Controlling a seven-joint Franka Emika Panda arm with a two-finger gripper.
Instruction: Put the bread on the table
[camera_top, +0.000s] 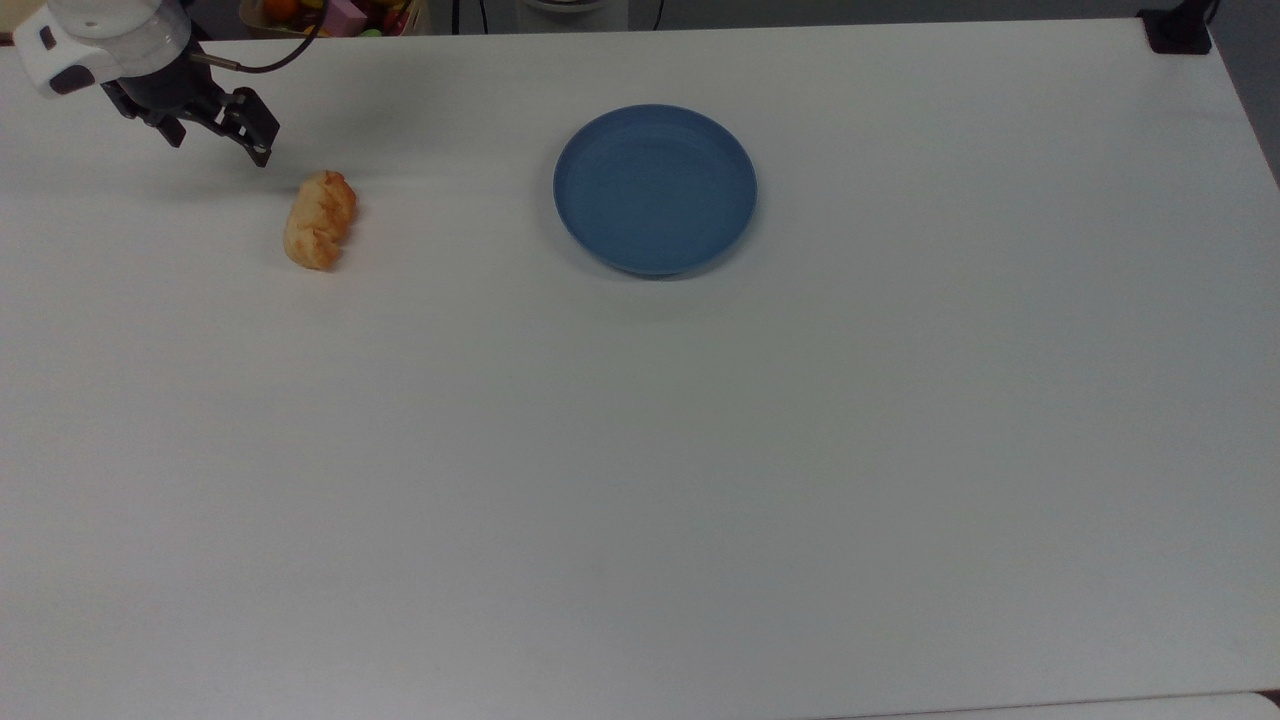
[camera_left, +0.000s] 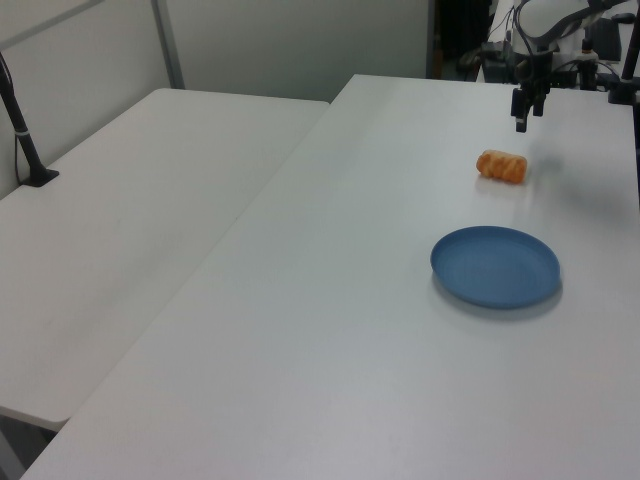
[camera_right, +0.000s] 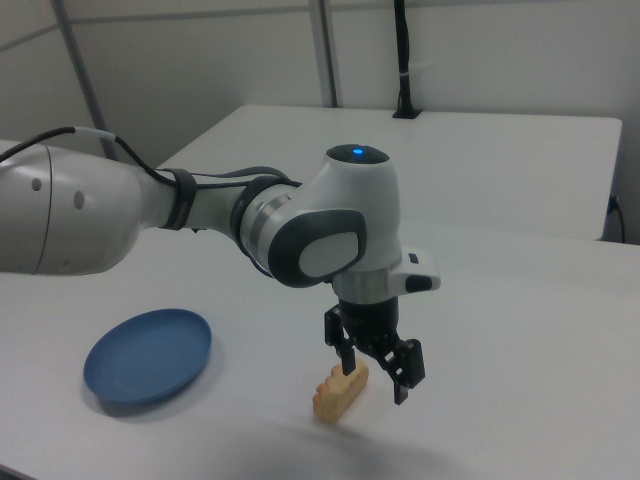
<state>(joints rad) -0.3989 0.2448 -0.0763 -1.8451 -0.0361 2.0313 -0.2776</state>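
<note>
The bread (camera_top: 320, 221) is a small golden-orange roll lying on the white table (camera_top: 640, 450), towards the top view's upper left. It also lies on the table in the left view (camera_left: 501, 165) and the right view (camera_right: 340, 392). My gripper (camera_top: 220, 143) hangs open and empty above the table, up and to the left of the bread in the top view and clear of it. In the right view the gripper (camera_right: 375, 383) hovers just over the bread's far end with its fingers spread. In the left view the gripper (camera_left: 521, 122) is beyond the bread.
A round blue plate (camera_top: 655, 190) with nothing on it sits right of the bread in the top view. A black clamp (camera_top: 1180, 30) stands at the table's top-right corner. A second white table (camera_left: 130, 200) with a black post (camera_left: 20, 130) adjoins in the left view.
</note>
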